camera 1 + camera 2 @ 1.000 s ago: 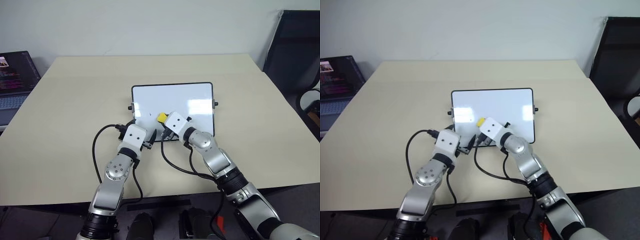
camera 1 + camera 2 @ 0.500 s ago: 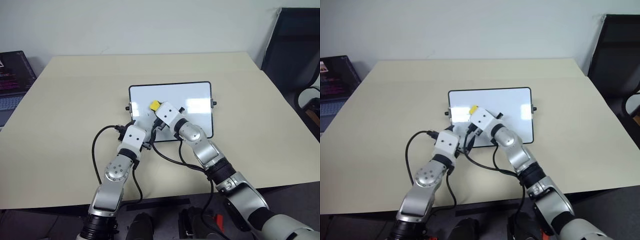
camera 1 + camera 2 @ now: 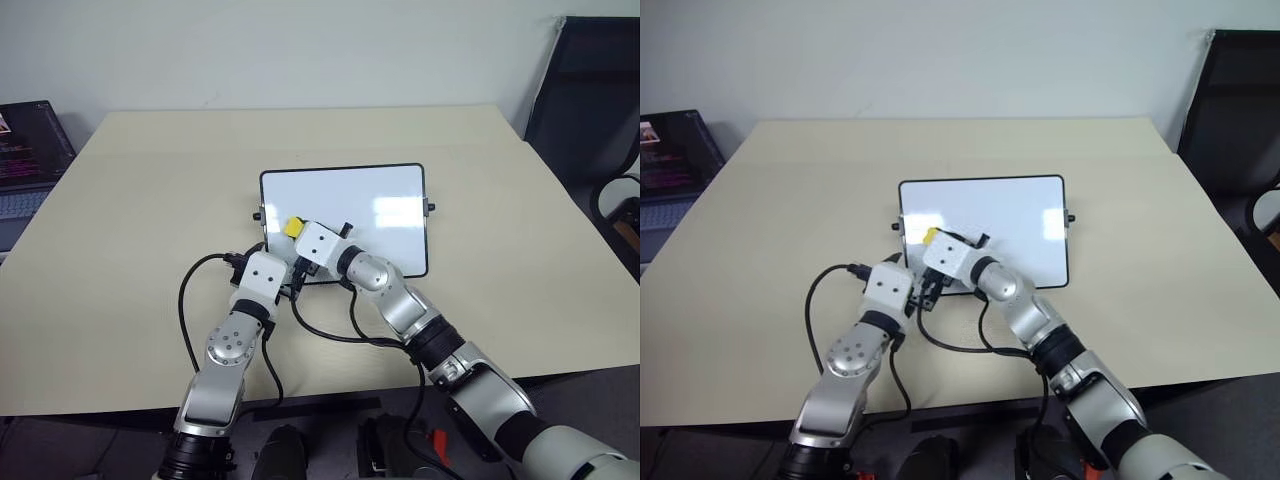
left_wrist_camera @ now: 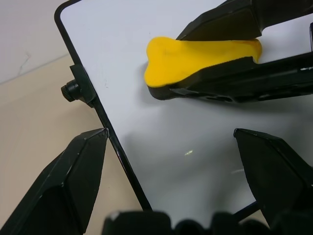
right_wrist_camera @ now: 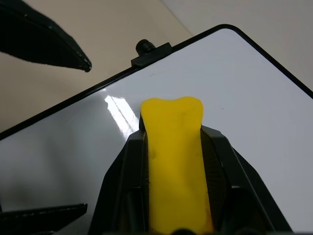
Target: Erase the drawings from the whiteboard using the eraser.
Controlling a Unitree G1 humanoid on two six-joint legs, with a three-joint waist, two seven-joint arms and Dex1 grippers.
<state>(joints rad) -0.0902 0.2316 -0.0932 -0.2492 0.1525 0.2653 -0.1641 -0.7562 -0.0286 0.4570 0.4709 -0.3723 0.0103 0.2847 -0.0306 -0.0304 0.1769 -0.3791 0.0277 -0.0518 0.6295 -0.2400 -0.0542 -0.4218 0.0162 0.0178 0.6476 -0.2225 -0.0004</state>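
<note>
1. You have the whiteboard [image 3: 345, 220] lying flat near the middle of the beige table [image 3: 120, 250], long side across your view, with a small black knob [image 3: 257, 215] sticking out of each short side.
2. Your right gripper [image 3: 290, 229] is clamped on the yellow eraser [image 3: 293, 227]; the two black fingers [image 5: 122, 191] squeeze it from both sides, and in the right wrist view the yellow block bulges out past the fingertips.
3. The eraser sits over the left end of the board, close to the left short edge and its knob. The left wrist view shows a soft shadow on the white under the block; you cannot tell from these views whether it presses on the surface.
4. Your left gripper [image 4: 171, 147] sits at the board's near left corner with its fingers [image 4: 73, 181] spread wide and nothing between them but the board's black frame edge [image 4: 122, 161]; one fingertip is over the table, the other over the white.
5. The white surface you can see around the eraser looks clean; no drawings can be made out in these views.
6. A laptop [image 3: 30, 150] with a lit screen is at the far left of the table, and a dark chair [image 3: 590, 100] stands off to the right
</note>
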